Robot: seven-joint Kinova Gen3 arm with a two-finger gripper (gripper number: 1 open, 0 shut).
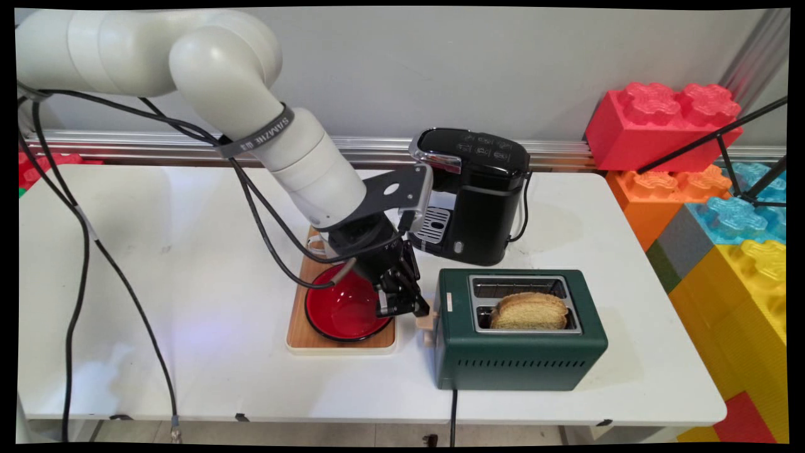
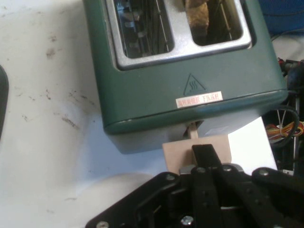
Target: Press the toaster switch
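Gripper [image 1: 405,307] is clenched, fingers together, tip set on the toaster lever [image 2: 197,147] at the toaster's left end. One green toaster [image 1: 519,352] is seen near the front edge, long axis running 9-to-3, lever end facing 9 o'clock. Two slots; one toast slice [image 1: 529,311] sits in the nearer one. One red bowl [image 1: 343,311] on one wooden tray [image 1: 302,336] lies at 9 o'clock. One black coffee machine [image 1: 475,195] stands at 12 o'clock behind.

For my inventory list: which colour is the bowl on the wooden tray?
Red, with a dark rim: the bowl shows best in the main view.
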